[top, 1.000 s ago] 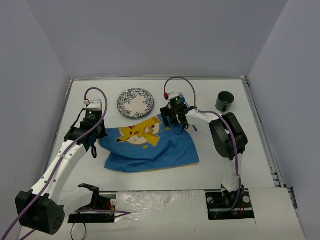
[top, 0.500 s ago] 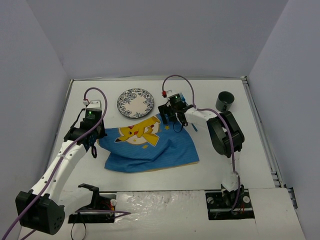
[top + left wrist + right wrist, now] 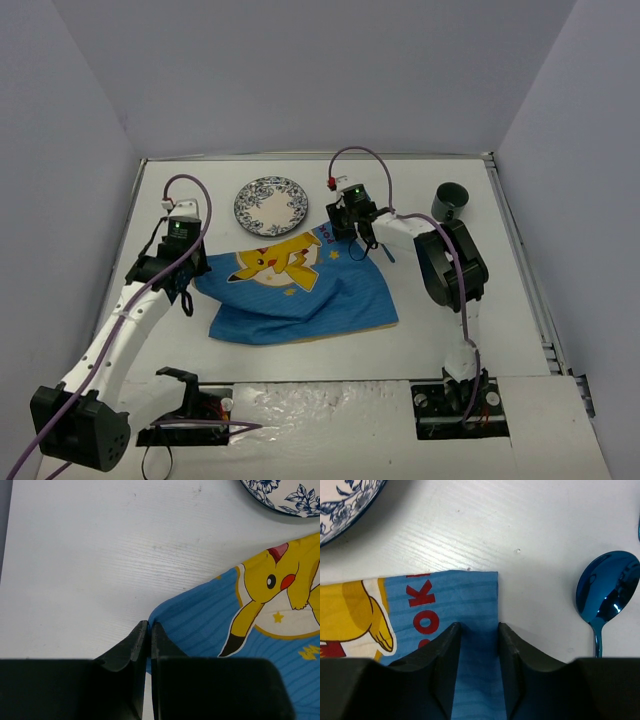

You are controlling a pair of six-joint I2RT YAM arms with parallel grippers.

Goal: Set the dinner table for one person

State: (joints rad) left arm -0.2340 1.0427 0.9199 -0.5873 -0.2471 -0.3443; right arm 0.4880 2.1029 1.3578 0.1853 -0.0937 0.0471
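Note:
The dinner table (image 3: 433, 336) is a white top carrying a blue placemat (image 3: 300, 290) with a yellow cartoon figure. My left gripper (image 3: 190, 283) is shut on the placemat's left corner (image 3: 165, 612), and its fingertips (image 3: 149, 625) press together on the cloth. My right gripper (image 3: 345, 228) is at the placemat's far right corner (image 3: 470, 587). Its jaws (image 3: 479, 627) stand a narrow gap apart with a strip of blue cloth between them; the right finger (image 3: 507, 640) sits at the cloth's edge.
A blue-patterned plate (image 3: 271, 206) lies just beyond the placemat, its rim (image 3: 345, 505) close to the right gripper. A shiny blue spoon (image 3: 605, 592) lies right of that gripper. A dark cup (image 3: 450, 202) stands at the far right.
The right gripper moved slightly farther back over the placemat's far right corner and its jaws narrowed around the cloth. The left arm stayed still, holding its corner.

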